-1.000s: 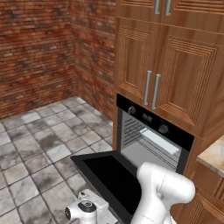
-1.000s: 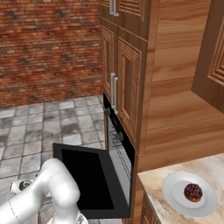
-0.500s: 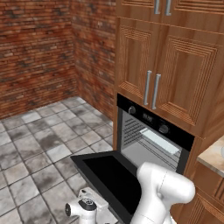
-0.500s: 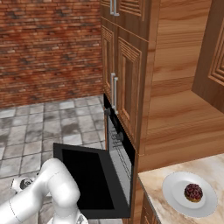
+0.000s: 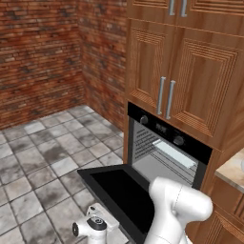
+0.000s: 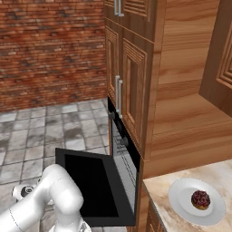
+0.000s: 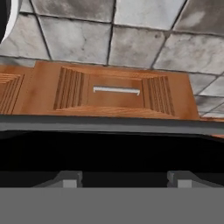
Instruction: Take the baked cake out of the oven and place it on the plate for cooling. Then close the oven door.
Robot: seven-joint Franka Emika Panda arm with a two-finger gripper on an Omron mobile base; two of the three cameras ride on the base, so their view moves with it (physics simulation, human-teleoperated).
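Taking the oven as the landmark: to its left the grey tiled floor lies open up to the brick wall, and the oven door hangs partway down, its front edge reaching out over that floor. The gripper sits low, just under this front edge, its two finger tips standing well apart with nothing between them, facing a wooden drawer front below the oven. To the right of the oven, on the stone counter, the cake rests in the middle of the plate, near the counter's front edge
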